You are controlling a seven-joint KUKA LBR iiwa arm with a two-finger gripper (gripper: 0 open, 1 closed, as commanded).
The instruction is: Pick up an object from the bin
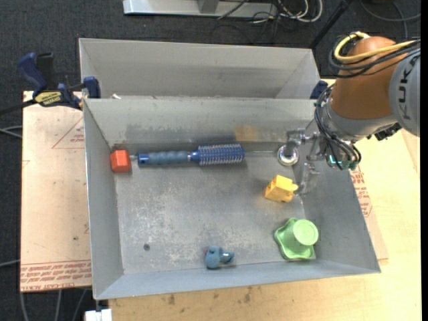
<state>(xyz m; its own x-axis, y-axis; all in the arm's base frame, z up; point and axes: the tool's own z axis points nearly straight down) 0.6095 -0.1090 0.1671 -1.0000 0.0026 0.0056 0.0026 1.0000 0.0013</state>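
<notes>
Yellow wedge-shaped piece (279, 188) is lying on the floor of the grey metal bin (200, 116), just beside the jaws and a little lower in my view than they are. I am watching from the remote station as the arm (364, 79), with its orange cover and looped cables, is reaching in from the right side of the camera view. The jaws are hanging low over the bin's right half, close to the far wall. From this angle I cannot tell whether they are open or closed, and I am seeing nothing held in them. Whether their metal tip is touching the yellow piece or only standing next to it, I cannot tell either.

A blue hairbrush (194, 156) is lying along the far wall, its bristle head pointing toward the jaws and its handle pointing away. A small orange block (120, 160) is sitting beyond the handle end, well apart from the jaws. A green cup-like thing (295, 239) is resting nearer to me than the jaws, by the near wall. A small blue thing (217, 257) is sitting against that same wall, farther from the jaws.
</notes>
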